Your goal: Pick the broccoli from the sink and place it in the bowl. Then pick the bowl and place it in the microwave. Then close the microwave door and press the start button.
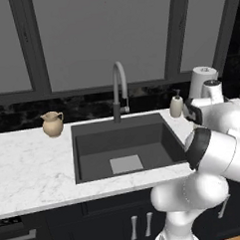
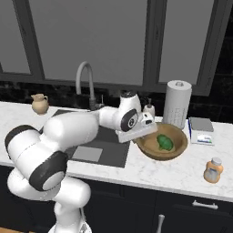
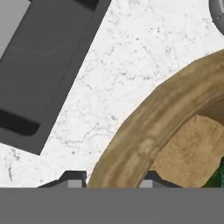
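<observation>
White marble counter (image 2: pixel 150 170) running under dark windows, broccoli (image 2: pixel 165 143) lying inside the bowl (image 2: pixel 178 132) right of the sink (image 2: pixel 107 154), gripper (image 3: pixel 111 180) fingers straddling the bowl's near-left rim, narrowing on it.

1. Desk (image 2: pixel 150 175): white marble-patterned top running along a dark wall under the windows, with dark cabinets below.
2. Sink (image 1: pixel 94 158): dark-grey basin set into the desk, with a pale square drain plate on its floor; the curved grey faucet (image 1: pixel 119 87) stands at its back edge.
3. Small beige jug (image 1: pixel 52 123): on the desk left of the sink, near the wall.
4. Bowl (image 2: pixel 150 152): wooden, standing on the desk just right of the sink.
5. Soap dispenser (image 1: pixel 176 105): at the sink's back right corner.
6. Paper towel roll (image 2: pixel 177 104): upright behind the bowl.
7. Small white box-like item (image 2: pixel 201 129): right of the roll.
8. Orange bottle (image 2: pixel 212 169): near the front edge, right of the bowl.
</observation>
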Controlling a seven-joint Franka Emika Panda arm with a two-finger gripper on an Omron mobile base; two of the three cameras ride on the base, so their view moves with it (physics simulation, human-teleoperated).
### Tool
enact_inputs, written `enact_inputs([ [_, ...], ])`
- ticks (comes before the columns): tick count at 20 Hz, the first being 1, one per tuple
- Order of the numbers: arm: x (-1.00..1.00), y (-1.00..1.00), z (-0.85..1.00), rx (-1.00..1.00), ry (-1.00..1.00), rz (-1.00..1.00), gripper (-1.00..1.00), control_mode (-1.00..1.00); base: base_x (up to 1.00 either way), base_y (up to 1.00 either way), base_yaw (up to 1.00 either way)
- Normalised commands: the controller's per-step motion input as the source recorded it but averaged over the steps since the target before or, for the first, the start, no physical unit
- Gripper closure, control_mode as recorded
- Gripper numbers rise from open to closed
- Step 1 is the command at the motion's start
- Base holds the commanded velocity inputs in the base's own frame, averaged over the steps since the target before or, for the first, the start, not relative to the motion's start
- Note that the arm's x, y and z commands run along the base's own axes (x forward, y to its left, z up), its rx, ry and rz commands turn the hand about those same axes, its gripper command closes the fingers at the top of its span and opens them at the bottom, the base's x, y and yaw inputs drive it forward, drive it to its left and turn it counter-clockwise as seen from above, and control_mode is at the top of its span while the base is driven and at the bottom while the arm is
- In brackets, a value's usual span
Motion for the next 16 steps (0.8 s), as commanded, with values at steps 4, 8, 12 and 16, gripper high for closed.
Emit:
enact_inputs([
  [4,-0.40,0.41,1.00,-0.08,0.11,0.23,1.00,-1.00,0.00,0.00,0.00],
  [8,-0.16,0.45,0.96,0.00,0.23,0.36,1.00,-1.00,0.00,0.00,0.00],
  [12,-0.07,0.43,0.86,0.00,0.20,0.48,1.00,-1.00,0.00,0.00,0.00],
  [16,-0.18,0.54,0.49,0.01,0.18,0.55,1.00,-1.00,0.00,0.00,0.00],
])
